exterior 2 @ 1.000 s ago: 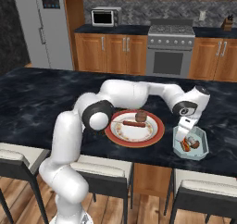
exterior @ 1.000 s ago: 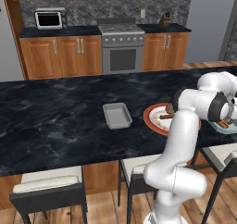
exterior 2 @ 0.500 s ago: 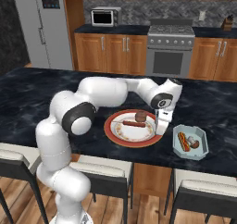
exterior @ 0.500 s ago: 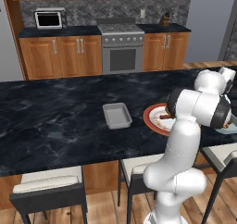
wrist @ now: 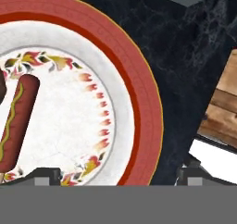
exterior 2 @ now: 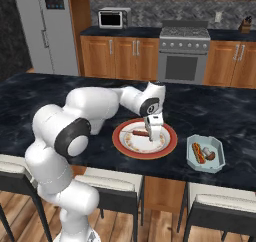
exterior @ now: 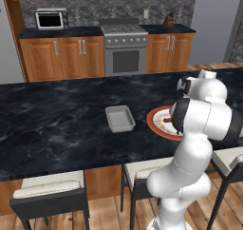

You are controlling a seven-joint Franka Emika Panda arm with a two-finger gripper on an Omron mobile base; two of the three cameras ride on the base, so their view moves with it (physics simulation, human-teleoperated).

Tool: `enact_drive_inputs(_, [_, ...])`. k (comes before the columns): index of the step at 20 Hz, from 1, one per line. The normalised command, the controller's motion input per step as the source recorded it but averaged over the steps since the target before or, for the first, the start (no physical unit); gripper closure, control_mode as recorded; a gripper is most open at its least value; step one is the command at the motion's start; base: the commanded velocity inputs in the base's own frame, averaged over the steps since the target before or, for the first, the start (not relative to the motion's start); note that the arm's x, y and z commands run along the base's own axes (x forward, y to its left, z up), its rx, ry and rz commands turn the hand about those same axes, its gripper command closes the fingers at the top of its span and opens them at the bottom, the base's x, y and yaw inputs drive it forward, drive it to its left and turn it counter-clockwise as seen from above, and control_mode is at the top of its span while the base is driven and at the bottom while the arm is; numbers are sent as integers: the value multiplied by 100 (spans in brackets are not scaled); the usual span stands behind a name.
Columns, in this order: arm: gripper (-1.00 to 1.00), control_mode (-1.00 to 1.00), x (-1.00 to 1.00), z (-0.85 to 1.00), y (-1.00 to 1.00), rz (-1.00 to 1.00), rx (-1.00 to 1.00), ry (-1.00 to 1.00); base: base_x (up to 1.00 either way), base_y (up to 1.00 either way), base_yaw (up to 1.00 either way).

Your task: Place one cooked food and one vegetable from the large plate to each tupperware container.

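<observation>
The gripper [exterior 2: 153,129] has swung back, open, over the large plate [exterior 2: 167,144], hot dog [wrist: 17,122] half cut off.

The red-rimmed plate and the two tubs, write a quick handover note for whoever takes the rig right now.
Gripper: open, empty, hanging over the large plate, beside the hot dog.
Large plate: on the dark counter in front of the arm; a hot dog lies on it. What else remains on it I cannot tell.
Pale blue container: on the arm's right of the plate, holds a hot dog and a dark item that is too small to name.
Grey container: on the arm's left of the plate, empty.
Done: blue container looks filled.
Left: one cooked food and one vegetable into the grey container.
</observation>
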Motion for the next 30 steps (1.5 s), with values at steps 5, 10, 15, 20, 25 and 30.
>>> enact_drive_inputs(5, [-100,-100,60,0,58,0,-5,-1,0,0,0])
enact_drive_inputs(10, [-100,-100,62,-9,18,1,0,0,0,0,0])
enact_drive_inputs(15, [-100,-100,47,-34,0,2,0,0,0,0,0])
enact_drive_inputs(20, [-100,-100,19,-41,1,0,0,0,0,0,0])
enact_drive_inputs(25, [-100,-100,30,-27,8,0,0,0,0,0,0])
enact_drive_inputs(30, [-100,-100,19,-25,1,0,0,0,0,0,0])
